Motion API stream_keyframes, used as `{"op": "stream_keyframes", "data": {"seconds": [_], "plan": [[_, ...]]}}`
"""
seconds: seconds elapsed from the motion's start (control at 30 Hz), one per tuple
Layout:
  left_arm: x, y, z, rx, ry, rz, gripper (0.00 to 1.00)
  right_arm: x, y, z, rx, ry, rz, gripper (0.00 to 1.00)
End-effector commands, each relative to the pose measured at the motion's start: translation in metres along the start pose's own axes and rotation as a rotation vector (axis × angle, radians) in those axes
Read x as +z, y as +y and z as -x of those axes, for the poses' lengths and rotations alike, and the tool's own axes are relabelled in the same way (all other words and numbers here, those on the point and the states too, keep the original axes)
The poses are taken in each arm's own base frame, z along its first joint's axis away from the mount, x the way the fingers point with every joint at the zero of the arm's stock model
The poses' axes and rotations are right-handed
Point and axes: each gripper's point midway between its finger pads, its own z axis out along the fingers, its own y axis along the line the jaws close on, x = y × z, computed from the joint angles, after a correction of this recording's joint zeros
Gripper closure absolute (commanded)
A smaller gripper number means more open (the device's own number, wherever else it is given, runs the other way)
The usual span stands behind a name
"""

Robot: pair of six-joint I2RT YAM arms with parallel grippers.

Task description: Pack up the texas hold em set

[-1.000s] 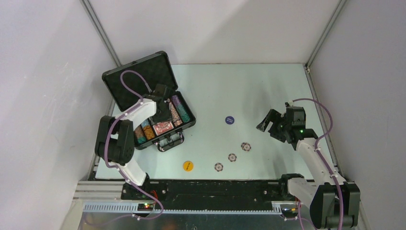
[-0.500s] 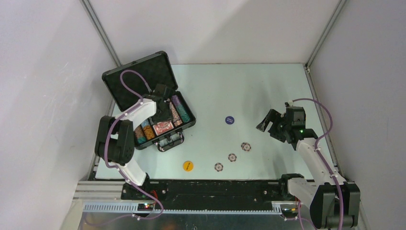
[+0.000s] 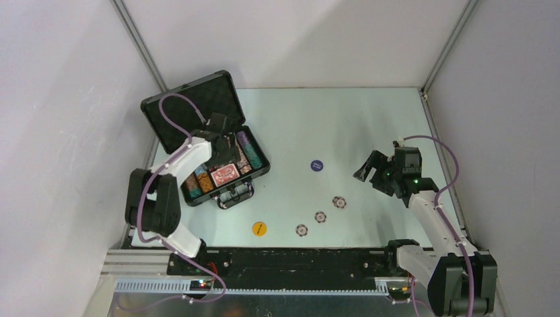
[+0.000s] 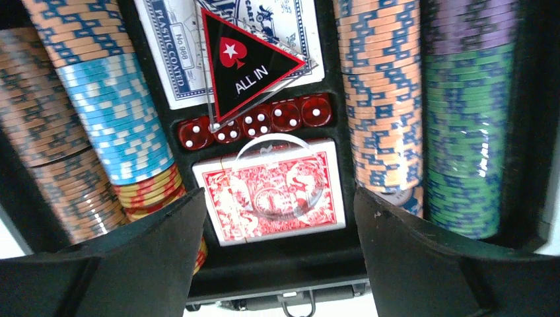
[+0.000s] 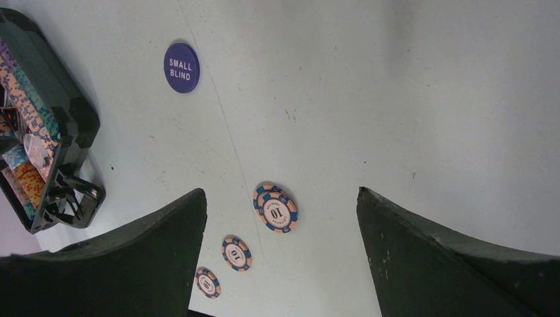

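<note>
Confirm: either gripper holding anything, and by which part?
Nothing held. Left gripper open over the case; right gripper open above the table.

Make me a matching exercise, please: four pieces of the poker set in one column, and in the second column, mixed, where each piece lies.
1. clear disc
2. SMALL BLIND disc
3. ALL IN triangle
4. yellow disc

A. on the table, near its front edge
B. on the red card deck
C. on the table, beyond the four chips
D. partly over the blue card deck

Pairs: 1-B, 2-C, 3-D, 4-A.
</note>
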Motion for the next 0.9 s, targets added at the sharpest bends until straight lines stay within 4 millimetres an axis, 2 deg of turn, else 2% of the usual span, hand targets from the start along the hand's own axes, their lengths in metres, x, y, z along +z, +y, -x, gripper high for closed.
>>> {"op": "stream_keyframes", "data": {"seconds": [0.0,0.17,0.2,0.23,0.33,0.43,0.5,0.7,0.87], "plan": [[-0.05,-0.002,0.038,-0.052,-0.163,-0.061,0.12,-0.004,0.004,0.004,0.003,-0.028,0.011,0.13],[-0.083,-0.005,0.047,-0.046,-0.215,-0.135,0.12,-0.005,0.003,0.006,-0.029,-0.056,-0.082,0.15],[-0.092,-0.003,0.049,-0.041,-0.234,-0.147,0.12,-0.005,0.012,0.004,-0.065,-0.052,-0.088,0.15],[-0.097,-0.003,0.05,-0.039,-0.246,-0.158,0.12,-0.006,0.006,0.006,-0.081,-0.068,-0.149,0.15],[-0.124,-0.003,0.053,-0.029,-0.304,-0.225,0.12,0.001,0.014,-0.004,-0.12,-0.026,-0.189,0.14],[-0.151,0.001,0.055,-0.027,-0.369,-0.276,0.11,0.013,0.012,-0.019,-0.11,0.052,-0.216,0.14],[-0.162,0.005,0.054,-0.017,-0.394,-0.283,0.1,0.018,0.011,-0.03,-0.11,0.096,-0.237,0.13],[-0.167,0.016,0.048,-0.002,-0.41,-0.272,0.06,0.025,0.015,-0.06,-0.126,0.149,-0.295,0.12],[-0.169,0.025,0.047,-0.034,-0.415,-0.281,0.05,0.027,0.021,-0.071,-0.072,0.143,-0.315,0.12]]}}
